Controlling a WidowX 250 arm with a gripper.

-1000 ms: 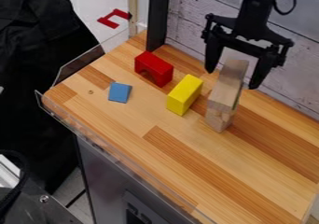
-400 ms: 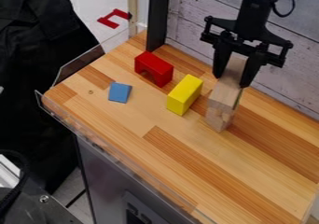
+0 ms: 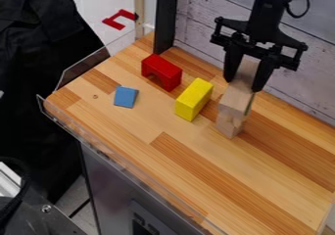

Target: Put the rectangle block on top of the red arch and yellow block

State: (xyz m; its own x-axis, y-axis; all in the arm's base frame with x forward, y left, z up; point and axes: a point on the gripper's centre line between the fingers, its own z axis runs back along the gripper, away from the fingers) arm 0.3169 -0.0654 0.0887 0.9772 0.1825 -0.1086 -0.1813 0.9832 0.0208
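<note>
Evidently, smooth-grained pale wooden rectangle block (image 3: 237, 96) pinched in the black claw (image 3: 249, 83).

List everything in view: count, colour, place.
Long block: one, bare wood, between the gripper's fingers, atop lower wood
Lower wood: count unclear, pale, on table
Arch: one, red, left of yellow block
Yellow block: one, beside arch
Blue block: one, left
Table: one, wooden, centre
Wall: one, whitish, behind
Post: one, black, behind
Red piece: one, beyond table
Cloth: black, left
Cabinet: one, grey, below
Gripper: one, black, upper right
</note>
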